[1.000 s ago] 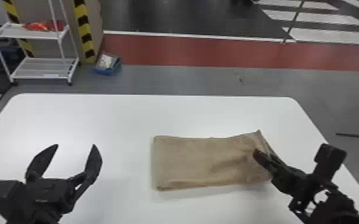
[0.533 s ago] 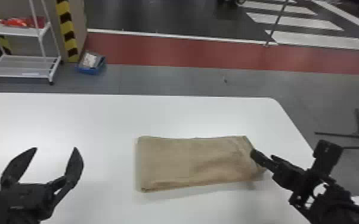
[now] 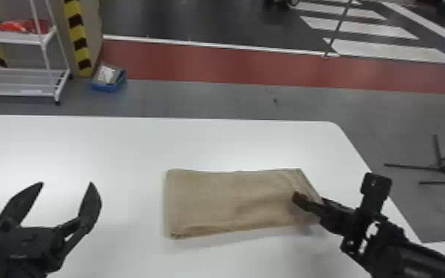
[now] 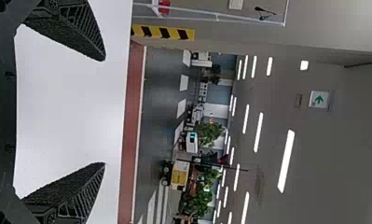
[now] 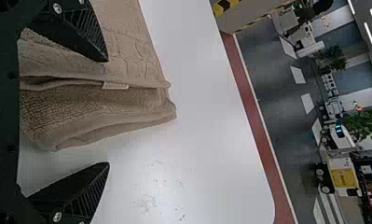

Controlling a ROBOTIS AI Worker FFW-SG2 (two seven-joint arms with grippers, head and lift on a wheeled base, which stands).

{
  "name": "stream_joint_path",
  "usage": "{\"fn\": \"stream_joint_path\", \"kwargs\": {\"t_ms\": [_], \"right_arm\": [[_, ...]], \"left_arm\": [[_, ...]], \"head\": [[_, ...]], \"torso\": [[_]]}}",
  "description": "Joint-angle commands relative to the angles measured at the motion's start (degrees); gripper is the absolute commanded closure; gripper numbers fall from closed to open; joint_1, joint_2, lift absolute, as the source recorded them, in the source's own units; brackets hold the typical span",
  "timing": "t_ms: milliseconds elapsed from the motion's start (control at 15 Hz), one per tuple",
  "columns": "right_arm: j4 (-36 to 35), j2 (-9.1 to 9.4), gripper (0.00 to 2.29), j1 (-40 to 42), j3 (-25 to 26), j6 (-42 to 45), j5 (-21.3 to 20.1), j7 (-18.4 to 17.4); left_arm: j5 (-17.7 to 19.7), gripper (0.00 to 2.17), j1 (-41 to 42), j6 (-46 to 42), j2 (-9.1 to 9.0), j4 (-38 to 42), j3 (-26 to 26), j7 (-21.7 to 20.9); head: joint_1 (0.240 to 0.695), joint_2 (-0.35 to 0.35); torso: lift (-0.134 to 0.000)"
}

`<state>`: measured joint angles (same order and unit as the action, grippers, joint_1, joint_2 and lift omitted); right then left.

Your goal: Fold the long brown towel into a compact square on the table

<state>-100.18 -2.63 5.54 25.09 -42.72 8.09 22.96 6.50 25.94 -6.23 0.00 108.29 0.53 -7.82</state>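
The brown towel (image 3: 229,199) lies folded into a flat rectangle on the white table (image 3: 210,144). My right gripper (image 3: 308,201) is at the towel's right end, one finger over its upper face. In the right wrist view my right gripper (image 5: 108,112) stands open around the layered edges of the towel (image 5: 127,100), not closed on them. Left of the towel, well apart from it, my left gripper (image 3: 66,183) is open with nothing held. The left wrist view shows the left gripper (image 4: 104,112) with its fingers wide apart above bare table.
A white shelf rack (image 3: 22,81) and a blue box (image 3: 109,77) stand on the floor beyond the table's far left. Black stand legs (image 3: 443,166) are on the floor to the right, past the table's right edge.
The head view has turned somewhat to the right. Creases and a raised corner at the towel's right end look different from before. Both grippers stay near their places beside the towel.
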Motion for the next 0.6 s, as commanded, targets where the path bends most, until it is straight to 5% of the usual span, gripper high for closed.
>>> {"fn": "stream_joint_path", "kwargs": {"t_ms": [0, 133, 400, 533], "right_arm": [[0.6, 0.08, 0.3, -0.09, -1.36, 0.05, -0.98, 0.24], [-0.55, 0.17, 0.66, 0.35, -1.45, -0.3, -0.98, 0.6], [-1.95, 0.08, 1.85, 0.52, -1.45, -3.12, -0.98, 0.86], [-3.71, 0.26, 2.02, 1.14, -0.75, -3.64, 0.52, 0.95]], "left_arm": [[0.0, 0.08, -0.01, 0.04, 0.0, -0.01, 0.0, 0.0], [0.0, 0.08, -0.1, 0.21, -0.09, -0.01, 0.0, 0.0], [0.0, 0.08, -0.19, 0.21, 0.0, -0.27, 0.0, -0.09], [0.0, 0.08, -0.19, 0.21, 0.0, -0.27, 0.0, -0.18]], "head": [[0.695, -0.2], [0.695, -0.19], [0.695, -0.179], [0.695, -0.178]], "torso": [[-0.111], [-0.111], [-0.111], [-0.111]]}}
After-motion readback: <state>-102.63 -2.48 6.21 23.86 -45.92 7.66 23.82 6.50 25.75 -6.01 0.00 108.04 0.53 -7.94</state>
